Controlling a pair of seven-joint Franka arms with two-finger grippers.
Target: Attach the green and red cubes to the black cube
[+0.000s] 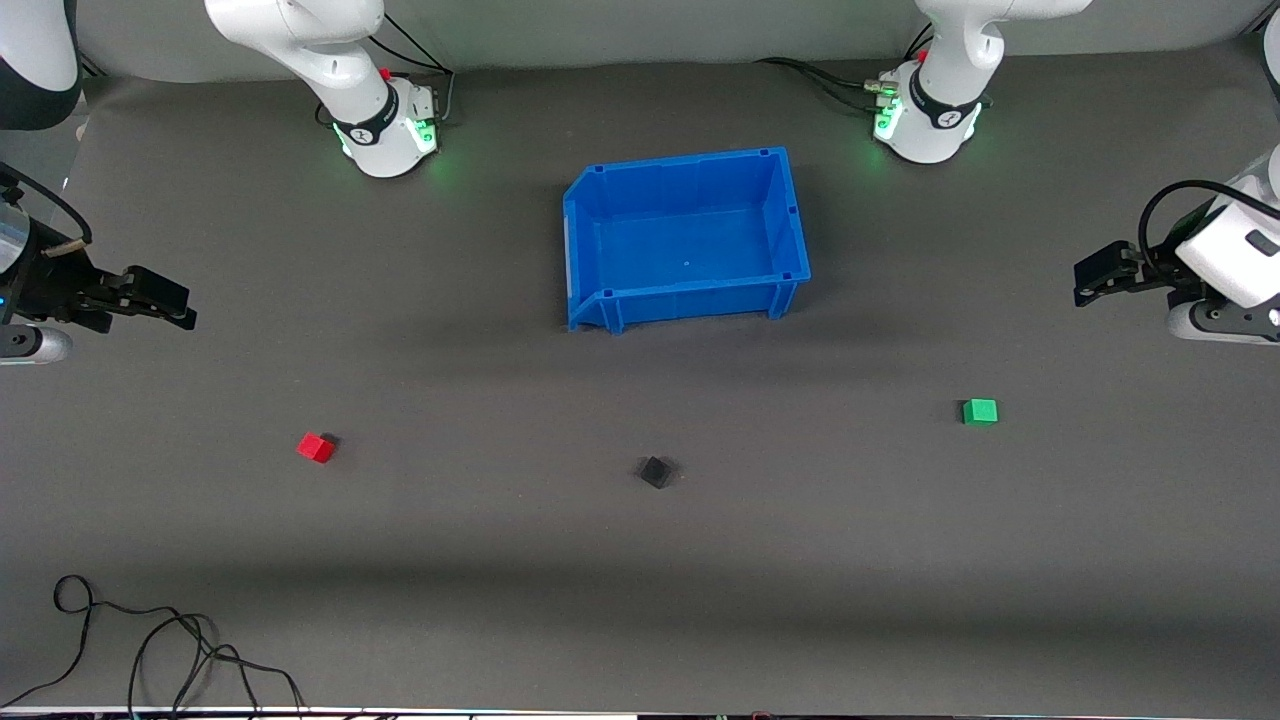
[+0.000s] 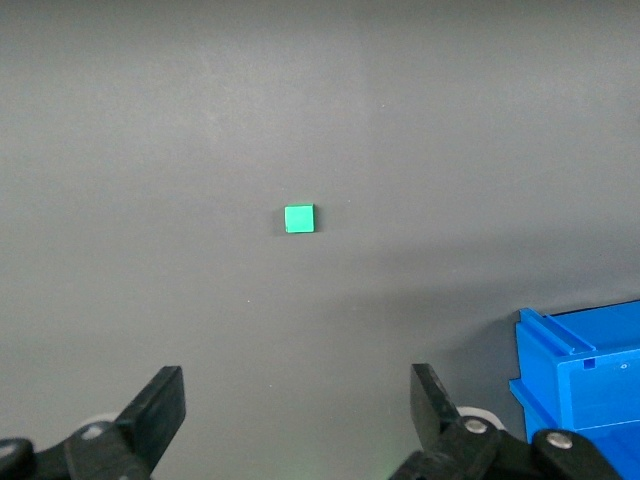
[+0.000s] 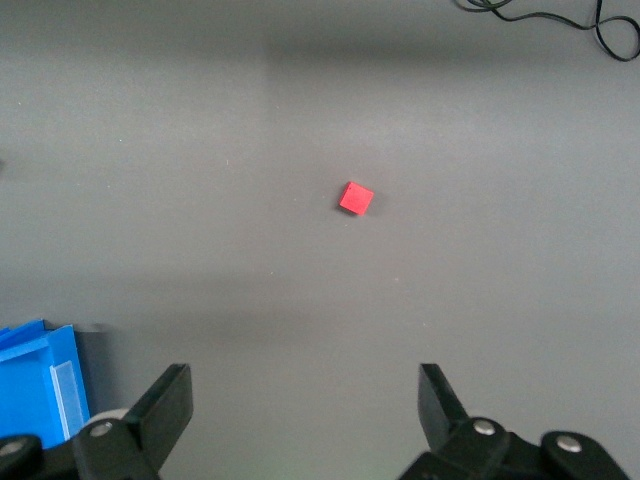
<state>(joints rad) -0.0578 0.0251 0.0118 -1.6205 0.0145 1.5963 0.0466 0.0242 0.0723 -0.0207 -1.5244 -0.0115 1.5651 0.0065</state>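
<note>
A grey mat (image 1: 500, 560) covers the table, and the largest thing on it is an open blue bin (image 1: 686, 296), set between the two arm bases and nothing inside it. A thin black cable (image 1: 150, 640) lies looped on the mat at the edge nearest the front camera, toward the right arm's end.

The three cubes lie nearer the front camera than the bin, well apart from one another. The black cube (image 1: 656, 471) is matte, barely darker than the mat, turned at an angle, roughly in line with the bin. The red cube (image 1: 316, 447) is bright and plain, also turned at an angle, toward the right arm's end of the table. The green cube (image 1: 980, 411) is bright and plain, sitting squarer to the table edges, toward the left arm's end and slightly farther from the front camera than the other two.

Both arms are drawn out to the ends of the table and wait up in the air. The left gripper (image 2: 297, 410) hangs over bare mat near the green cube, its black fingers (image 2: 160, 405) spread wide and holding nothing. The right gripper (image 3: 305, 405) hangs over bare mat near the red cube, its fingers (image 3: 168, 400) likewise spread wide and touching nothing.
</note>
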